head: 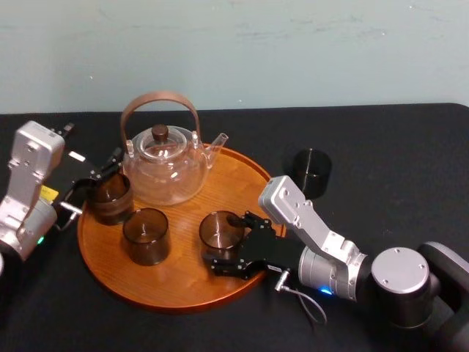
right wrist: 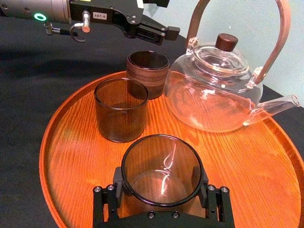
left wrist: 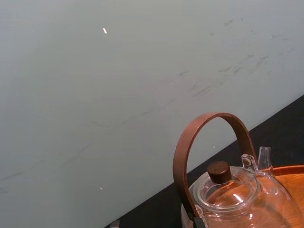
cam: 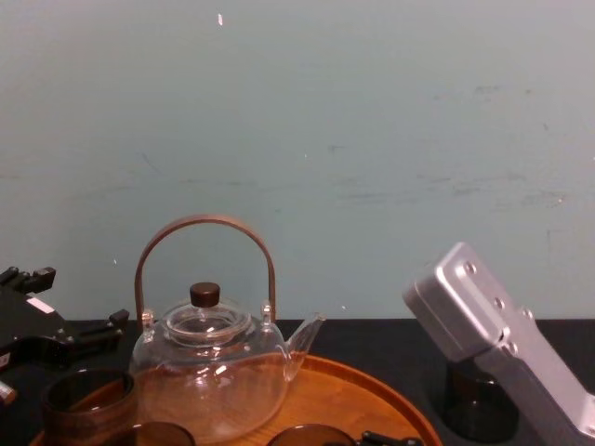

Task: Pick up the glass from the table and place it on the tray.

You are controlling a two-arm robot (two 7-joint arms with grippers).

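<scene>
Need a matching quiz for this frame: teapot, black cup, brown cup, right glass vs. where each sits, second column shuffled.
Things:
1. teapot
2. black cup
3. brown cup
4. right glass

Places:
A. on the tray, between the right gripper's open jaws
B. on the table, off the tray
C. far side of the tray, centre
D. tray's left edge, next to the left gripper

Pairs: 1-C, 2-B, 3-D, 4-A
</scene>
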